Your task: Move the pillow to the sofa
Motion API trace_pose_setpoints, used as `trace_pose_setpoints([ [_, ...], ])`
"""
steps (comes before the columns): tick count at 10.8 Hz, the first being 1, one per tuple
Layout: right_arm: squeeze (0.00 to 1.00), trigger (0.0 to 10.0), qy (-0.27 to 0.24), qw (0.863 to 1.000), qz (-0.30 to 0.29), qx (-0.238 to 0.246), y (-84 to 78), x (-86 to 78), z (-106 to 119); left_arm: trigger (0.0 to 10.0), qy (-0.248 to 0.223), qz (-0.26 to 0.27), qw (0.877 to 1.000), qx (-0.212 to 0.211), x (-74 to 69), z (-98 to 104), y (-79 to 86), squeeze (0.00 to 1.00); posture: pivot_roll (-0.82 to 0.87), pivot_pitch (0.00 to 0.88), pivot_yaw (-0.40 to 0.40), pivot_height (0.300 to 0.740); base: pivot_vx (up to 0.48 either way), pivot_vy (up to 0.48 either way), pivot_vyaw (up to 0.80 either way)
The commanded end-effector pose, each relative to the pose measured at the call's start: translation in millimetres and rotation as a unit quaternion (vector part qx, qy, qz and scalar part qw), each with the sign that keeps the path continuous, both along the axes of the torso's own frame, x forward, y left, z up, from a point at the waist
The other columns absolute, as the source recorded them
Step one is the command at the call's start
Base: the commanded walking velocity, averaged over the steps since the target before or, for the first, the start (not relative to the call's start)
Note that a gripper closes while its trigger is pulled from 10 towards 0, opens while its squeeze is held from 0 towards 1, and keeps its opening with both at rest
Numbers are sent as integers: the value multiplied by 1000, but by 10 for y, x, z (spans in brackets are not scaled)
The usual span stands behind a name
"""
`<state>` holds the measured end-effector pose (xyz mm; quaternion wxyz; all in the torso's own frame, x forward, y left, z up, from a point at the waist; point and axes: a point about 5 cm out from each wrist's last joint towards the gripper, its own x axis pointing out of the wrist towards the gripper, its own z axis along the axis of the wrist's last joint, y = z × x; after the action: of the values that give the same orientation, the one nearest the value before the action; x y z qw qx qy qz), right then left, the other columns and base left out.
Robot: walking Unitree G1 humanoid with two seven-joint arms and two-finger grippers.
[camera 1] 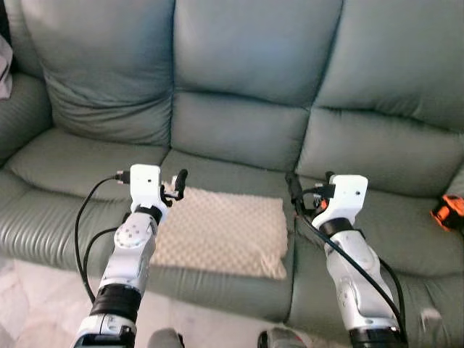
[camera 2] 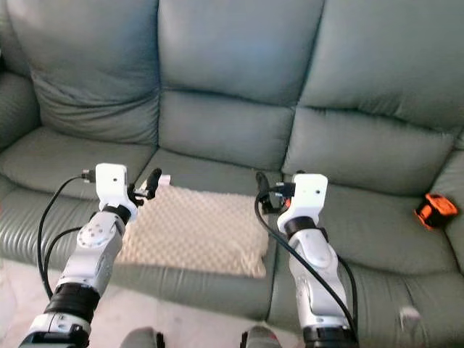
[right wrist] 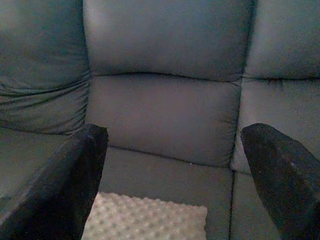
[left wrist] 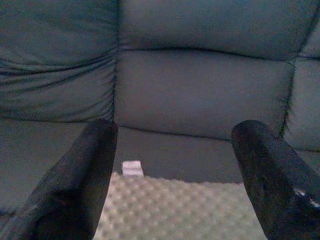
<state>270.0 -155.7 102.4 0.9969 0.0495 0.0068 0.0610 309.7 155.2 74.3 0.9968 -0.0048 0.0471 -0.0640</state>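
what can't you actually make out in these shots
- Orange object on the sofa: cut by the left eye view's edge, too small to identify.
- Pillow: its near left corner sits behind the left arm; the wrist views crop its front.
- White tag at the pillow's edge: too blurred to read.
- Left claw and right claw: open, finger bases cut off by the frames.
- Pale item at the sofa's far left: cropped.

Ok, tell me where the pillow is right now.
In the eye views the pillow lies flat on the sofa's middle seat cushion near its front edge, between the open left gripper and the right gripper.
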Motion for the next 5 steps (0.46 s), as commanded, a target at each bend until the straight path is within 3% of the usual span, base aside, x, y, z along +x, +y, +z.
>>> trace_pose_setpoints([
  [1,0,10000,0,1000,-2,1,0,6,5,10000,-1,-2,1000,3,10,6,-3,0,-94,0,-12,740,-319,0,0],
  [5,0,10000,-2,1000,-3,2,2,2,13,10000,-1,-5,1000,4,12,7,-4,0,-95,0,-10,740,-305,0,0],
])
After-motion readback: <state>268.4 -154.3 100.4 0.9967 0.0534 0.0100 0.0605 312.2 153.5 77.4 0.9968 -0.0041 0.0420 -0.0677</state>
